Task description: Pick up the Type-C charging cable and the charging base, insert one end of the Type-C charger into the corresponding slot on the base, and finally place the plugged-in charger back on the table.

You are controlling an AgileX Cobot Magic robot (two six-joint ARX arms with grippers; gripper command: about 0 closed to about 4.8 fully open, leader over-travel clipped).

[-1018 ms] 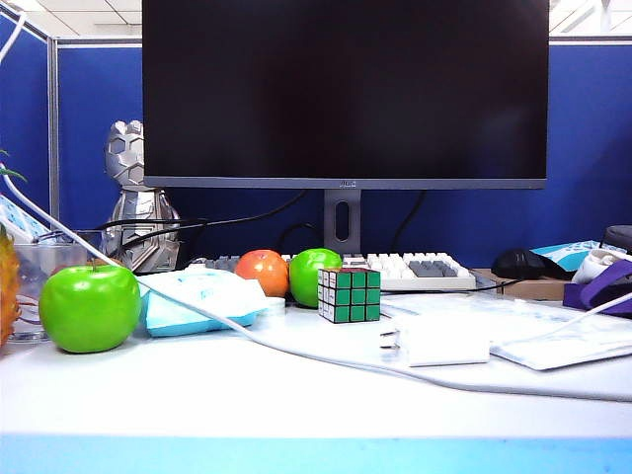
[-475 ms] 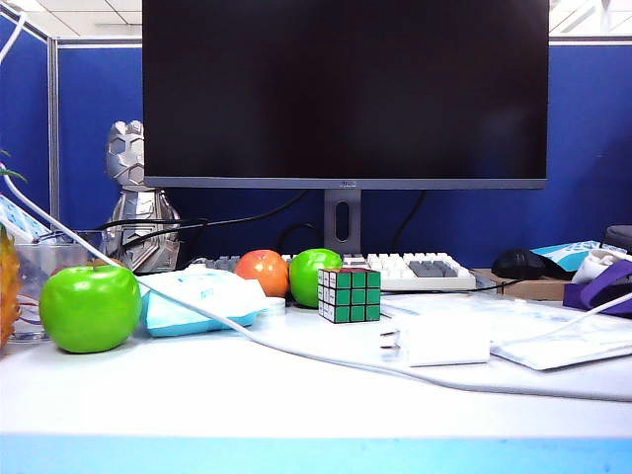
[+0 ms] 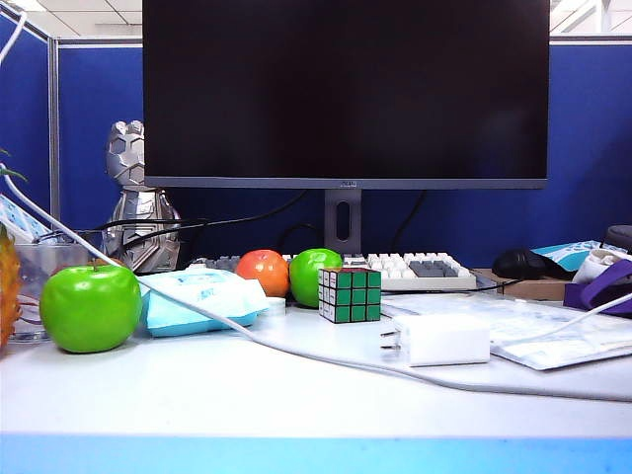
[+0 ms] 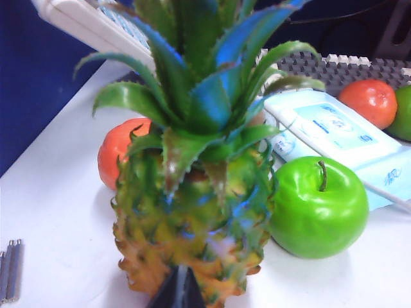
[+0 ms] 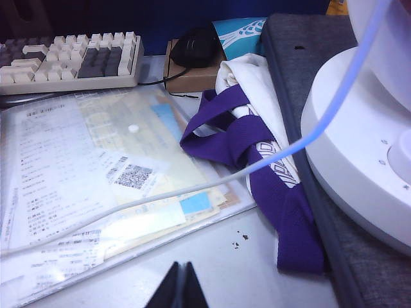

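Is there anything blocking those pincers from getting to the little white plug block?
Nothing visible blocks the small white rectangular charging base; it lies open on the table. The shut left pincer faces a pineapple; the shut right pincer hangs in front of papers.

Right pincer (image 5: pixel 179 282) closed in front of document sleeve (image 5: pixel 83 186); purple strap (image 5: pixel 257 154) near

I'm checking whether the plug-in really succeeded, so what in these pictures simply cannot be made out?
- Exterior view: the charging base lies on the table; its cable slot faces away, so any inserted plug is hidden.
- Type-C charging cable: not identifiable in any view.
- Left gripper, shut: the pineapple blocks the desk behind it.
- Right gripper, shut: the base is outside its view.
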